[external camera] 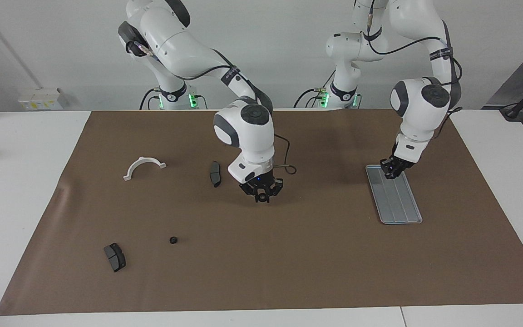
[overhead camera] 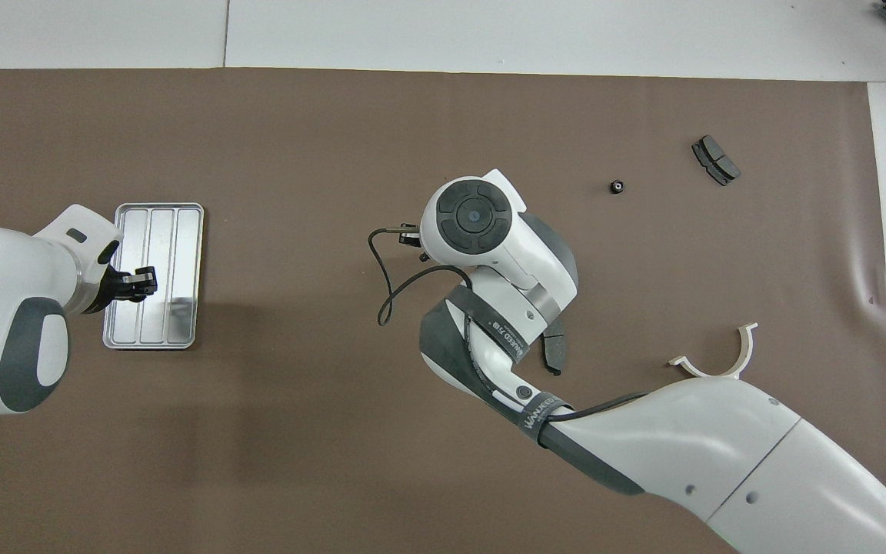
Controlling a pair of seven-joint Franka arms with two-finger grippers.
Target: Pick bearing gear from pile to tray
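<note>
I count 1 tray (external camera: 400,206), 1 small black ring (external camera: 173,240), 2 dark brake pads (external camera: 115,257) (external camera: 215,173) and 1 white half-ring bracket (external camera: 144,166) on the brown mat (external camera: 288,272) covering the surface. My left gripper (external camera: 392,170) hangs over the tray's end nearer to me; my right gripper (external camera: 261,191) hangs over bare mat mid-surface, beside 1 pad. I cannot tell whether either gripper is closed, and I see nothing in them. The ring lies toward my right arm's end, well apart from the tray.
</note>
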